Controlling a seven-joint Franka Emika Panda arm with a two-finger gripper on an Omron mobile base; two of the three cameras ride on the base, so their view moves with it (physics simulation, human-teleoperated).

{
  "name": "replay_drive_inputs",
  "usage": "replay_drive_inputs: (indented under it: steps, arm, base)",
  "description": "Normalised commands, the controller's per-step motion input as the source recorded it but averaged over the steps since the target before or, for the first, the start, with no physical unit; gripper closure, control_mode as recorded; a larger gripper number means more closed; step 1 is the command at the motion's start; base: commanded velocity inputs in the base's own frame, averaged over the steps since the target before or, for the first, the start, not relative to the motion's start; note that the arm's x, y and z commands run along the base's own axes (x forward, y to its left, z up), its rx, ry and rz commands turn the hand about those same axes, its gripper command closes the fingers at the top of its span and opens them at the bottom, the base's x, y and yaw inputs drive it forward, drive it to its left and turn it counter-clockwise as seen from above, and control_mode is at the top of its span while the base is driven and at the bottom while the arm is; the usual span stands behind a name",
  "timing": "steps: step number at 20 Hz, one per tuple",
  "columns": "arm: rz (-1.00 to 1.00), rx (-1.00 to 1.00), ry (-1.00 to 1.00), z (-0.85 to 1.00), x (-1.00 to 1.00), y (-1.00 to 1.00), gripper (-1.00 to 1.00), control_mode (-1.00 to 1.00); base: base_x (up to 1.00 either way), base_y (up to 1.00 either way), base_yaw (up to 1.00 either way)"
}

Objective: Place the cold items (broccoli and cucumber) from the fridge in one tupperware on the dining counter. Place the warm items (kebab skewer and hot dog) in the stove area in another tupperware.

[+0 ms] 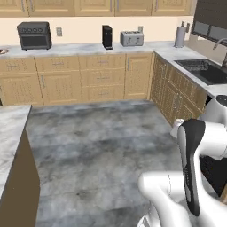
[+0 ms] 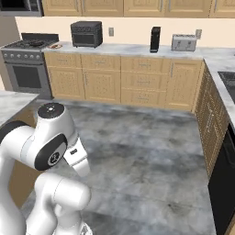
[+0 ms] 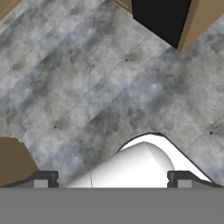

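Gripper points down at bare grey floor, fingertips spread wide with nothing between them. Broccoli, cucumber, skewer and hot dog cannot be made out — far counter carries a toaster oven, a toaster, and the stove beside it.

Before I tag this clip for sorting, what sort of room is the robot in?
A home kitchen, rendered rather than real. It has a stove with an oven below, a sink set in the counter, and a toaster and toaster oven along the back wall above wooden cabinets.
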Motion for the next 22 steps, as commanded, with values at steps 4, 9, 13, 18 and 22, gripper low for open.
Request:
replay_drive_inputs:
  steps: [4, 9, 13, 18, 22]
  arm:
    - [0.0, 0.0, 0.0, 0.0, 0.0, 0.0, -1.0, 1.0]
    - [0.0, 0.0, 0.0, 0.0, 0.0, 0.0, -1.0, 1.0]
    - [0.0, 0.0, 0.0, 0.0, 0.0, 0.0, -1.0, 1.0]
    - [0.0, 0.0, 0.0, 0.0, 0.0, 0.0, -1.0, 1.0]
    - [0.0, 0.0, 0.0, 0.0, 0.0, 0.0, -1.0, 1.0]
  base:
    - [1.0, -0.02, 0.0]
    - [1.0, 0.0, 0.0]
    - [1.0, 0.0, 0.0]
    - [1.0, 0.0, 0.0]
    - [1.0, 0.0, 0.02]
